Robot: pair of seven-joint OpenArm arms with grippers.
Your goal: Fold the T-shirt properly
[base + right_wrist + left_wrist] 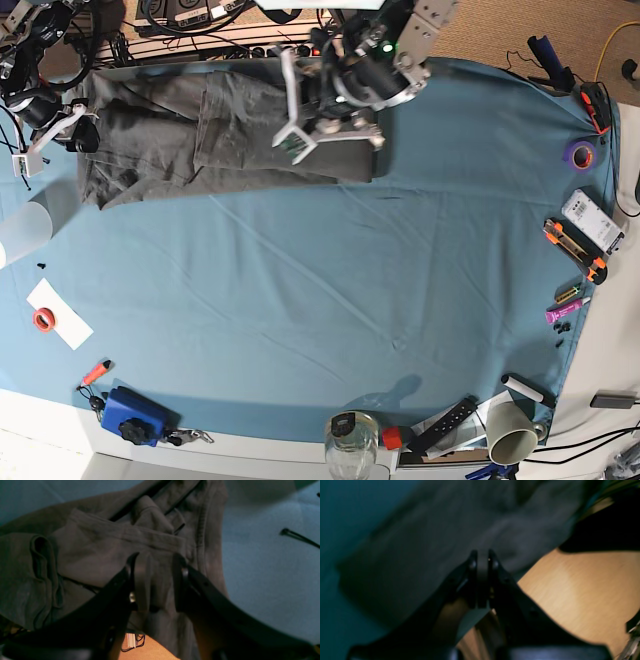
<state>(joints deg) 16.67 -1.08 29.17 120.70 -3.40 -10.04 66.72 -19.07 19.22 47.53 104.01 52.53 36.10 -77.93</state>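
Above the shirt (460, 530) at 12 o'clock, left tool (482, 555) pressed together; right tool (155, 557) spread. Lift evenly, avoid bunching.

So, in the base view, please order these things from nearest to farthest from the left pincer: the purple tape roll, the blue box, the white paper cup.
From the left pincer, at the table's far edge over the T-shirt:
1. Purple tape roll, at the view's right edge.
2. White paper cup, near corner on the view's right.
3. Blue box, near corner on the view's left.
The cup and the box are fairly close to call.
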